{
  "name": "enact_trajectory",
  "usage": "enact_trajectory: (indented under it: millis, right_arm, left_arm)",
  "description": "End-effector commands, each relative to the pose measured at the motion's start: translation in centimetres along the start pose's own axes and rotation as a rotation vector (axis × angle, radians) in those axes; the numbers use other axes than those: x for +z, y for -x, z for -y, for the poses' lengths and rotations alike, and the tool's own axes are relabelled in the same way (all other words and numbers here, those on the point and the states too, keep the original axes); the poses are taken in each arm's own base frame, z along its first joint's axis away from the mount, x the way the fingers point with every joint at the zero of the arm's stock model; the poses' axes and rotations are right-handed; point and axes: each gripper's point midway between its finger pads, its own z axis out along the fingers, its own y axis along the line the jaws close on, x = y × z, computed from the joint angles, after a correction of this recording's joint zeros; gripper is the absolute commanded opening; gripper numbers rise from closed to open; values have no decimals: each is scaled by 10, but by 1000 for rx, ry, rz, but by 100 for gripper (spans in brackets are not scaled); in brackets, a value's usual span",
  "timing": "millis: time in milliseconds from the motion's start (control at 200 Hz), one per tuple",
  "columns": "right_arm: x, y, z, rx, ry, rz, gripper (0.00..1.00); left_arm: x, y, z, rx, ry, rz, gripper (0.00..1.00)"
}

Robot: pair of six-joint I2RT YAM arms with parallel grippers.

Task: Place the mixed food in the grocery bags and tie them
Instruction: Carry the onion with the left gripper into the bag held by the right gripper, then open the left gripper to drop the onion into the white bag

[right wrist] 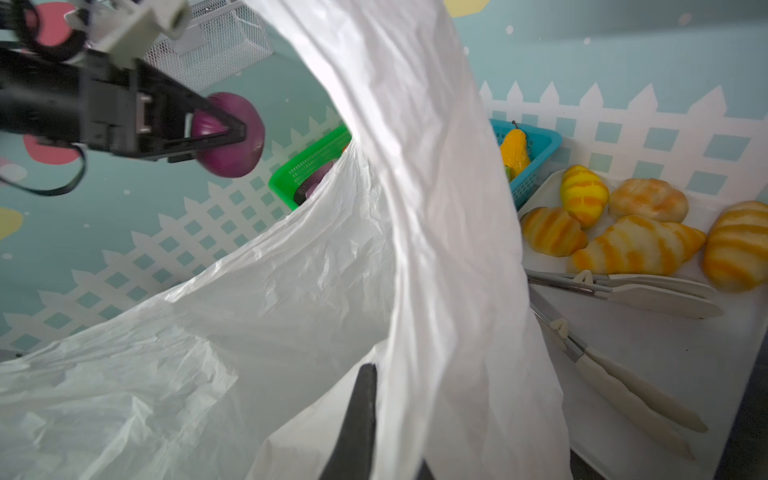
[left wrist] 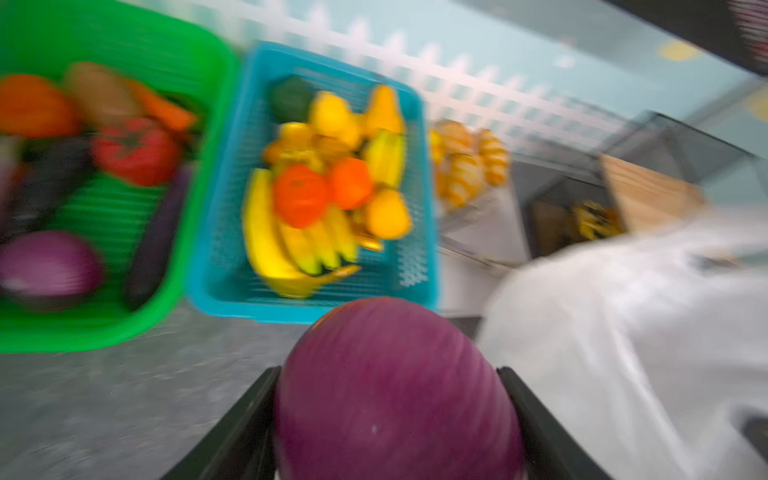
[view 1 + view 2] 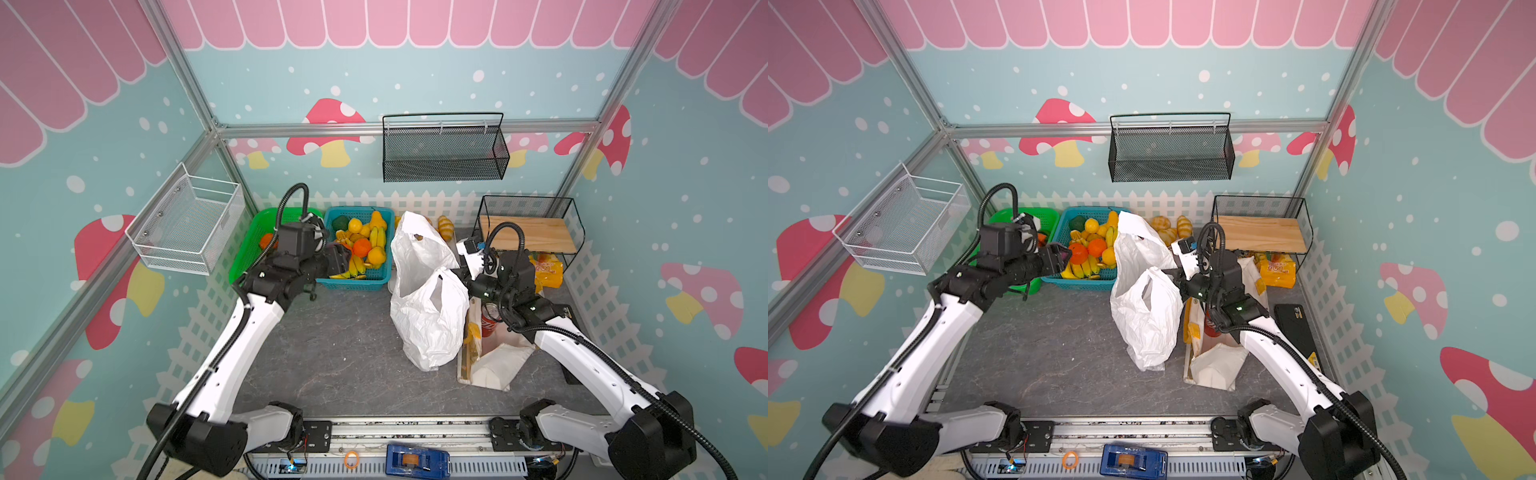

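Well, my left gripper (image 1: 232, 133) clamped the purple onion (image 1: 243, 162) aloft near the plastic bag (image 1: 415, 208), whose rim my right gripper (image 1: 365, 399) pinched up; best release only once above the open mouth.

ahead of the left hand (image 3: 340, 259), which is filled by a purple onion (image 2: 395, 395), open air runs to the white plastic bag (image 3: 424, 316). under that hand lie the blue basket (image 3: 353, 284) with its piled fruit (image 3: 363, 247) and, on its near side, bare worktop (image 3: 332, 357), wide and free. beside its wrist sits the green basket (image 3: 245, 266). the bag rises tall past its own mouth. the right hand (image 3: 459, 274), pinched shut on the bag's edge, and the tote (image 3: 498, 365) block the bag's far side. the wire rack (image 3: 528, 208) stands beyond the right hand.
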Motion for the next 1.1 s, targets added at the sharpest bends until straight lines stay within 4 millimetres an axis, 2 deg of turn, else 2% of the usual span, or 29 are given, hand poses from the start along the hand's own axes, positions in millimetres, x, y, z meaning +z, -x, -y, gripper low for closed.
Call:
enact_trajectory:
  millis: [0,75,155,240,365,475,590,730,881,976,1096]
  right_arm:
    - [-2,2,2,-14,-16,2,0]
    - [-3,4,0,-23,-9,4,0]
    - [-6,6,-5,-35,5,13,0]
    - [-10,10,-13,-42,38,29,0]
    - [-15,11,-17,-19,46,41,0]
    - [-20,9,-12,9,4,48,0]
    - [-23,6,-8,25,-29,50,0]
    - [-26,10,-2,13,-74,50,0]
    - [-21,10,-4,2,-51,39,0]
    - [-14,4,-4,17,-24,18,0]
    - [-13,2,0,22,-41,14,0]
  left_arm:
    - [-25,-9,78,38,-290,34,54]
    - [-37,-12,119,69,-424,47,54]
    - [-34,-14,146,111,-478,48,54]
    - [-17,-21,169,160,-519,16,54]
    - [17,-37,192,198,-546,-62,54]
    - [54,-53,174,196,-421,-120,53]
    - [75,-77,151,243,-312,-204,53]
    - [86,-108,115,310,-164,-312,55]
    - [93,-128,71,393,17,-366,61]
    - [101,-134,56,425,89,-384,64]
    - [111,-147,48,451,117,-422,67]
